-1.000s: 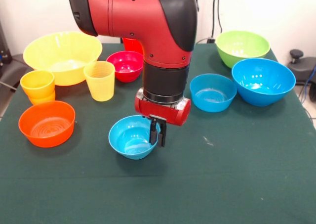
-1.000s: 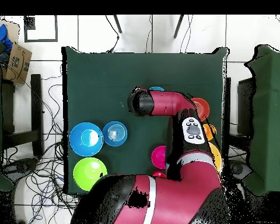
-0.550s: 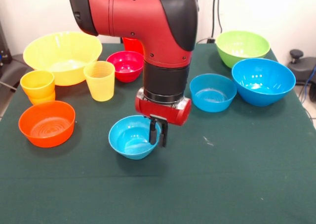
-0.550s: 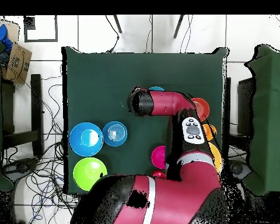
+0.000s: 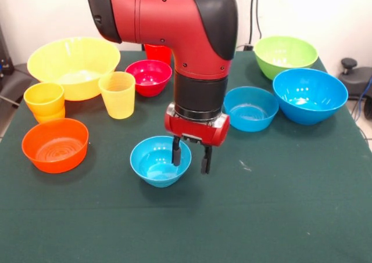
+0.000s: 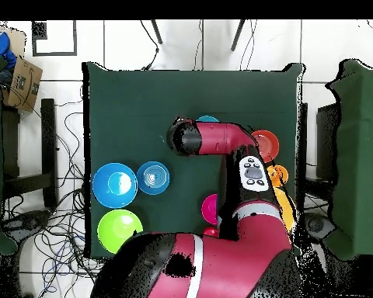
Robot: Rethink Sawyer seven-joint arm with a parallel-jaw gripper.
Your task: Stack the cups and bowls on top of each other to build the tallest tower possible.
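Since a second ago the end effector (image 5: 190, 157) has let go of the small light-blue bowl's (image 5: 160, 161) rim and spread wide.

Bowl sits on the table (image 5: 279, 205), out front between the orange bowl (image 5: 55, 145) and the mid-size blue bowl (image 5: 250, 108) — one finger hangs inside its rim, so a sideways pull-away could drag or tip it.

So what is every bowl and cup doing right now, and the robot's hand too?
Gripper: open, fingers astride the rim of the small blue plastic bowl.
Small blue plastic bowl: upright on the table, empty.
Second small blue bowl: upright, empty.
Large blue bowl: upright, alone.
Lime green bowl: upright, empty.
Magenta bowl: upright.
Yellow cup: upright.
Orange-yellow cup: upright.
Shallow orange bowl: upright, empty.
Large yellow bowl: upright.
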